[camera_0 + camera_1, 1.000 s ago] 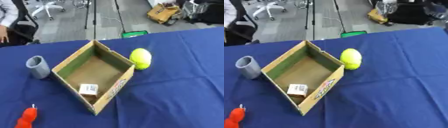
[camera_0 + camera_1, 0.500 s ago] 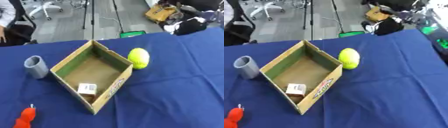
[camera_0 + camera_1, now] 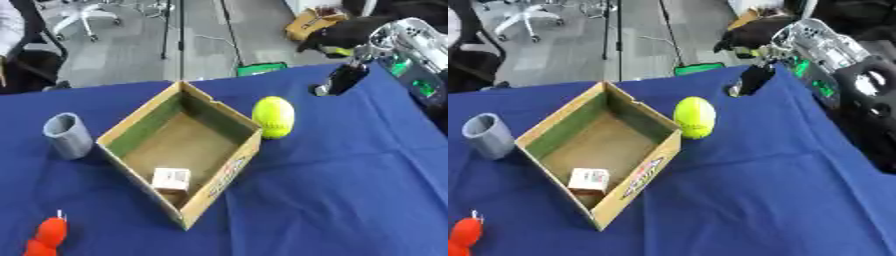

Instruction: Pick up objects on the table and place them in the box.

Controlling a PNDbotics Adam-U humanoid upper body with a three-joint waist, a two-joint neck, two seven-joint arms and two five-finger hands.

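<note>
Our right hand point(image 3: 754, 35) reaches in at the upper right; we cannot tell how its fingers sit. The yellow ball point(image 3: 274, 116) rests on the blue table point(image 3: 350, 175), just beside the cardboard box point(image 3: 219, 185) holding a small carton point(image 3: 171, 179).

The right robot hand point(image 3: 750, 80) enters at the upper right of both views, blurred, so whether its fingers are curled or straight cannot be told; its arm runs off the right edge. At the lower left corner an orange-red thing point(image 3: 45, 239) is cut off by the bottom edge, and only a rounded body with a thin pale tip shows. Inside the cardboard box point(image 3: 219, 125), a small white carton point(image 3: 171, 180) sits near the lower corner; its printing is too small to read. The printed label on the box's outer wall is also unreadable. The counter point(image 3: 350, 190) runs past every edge but the top.
</note>
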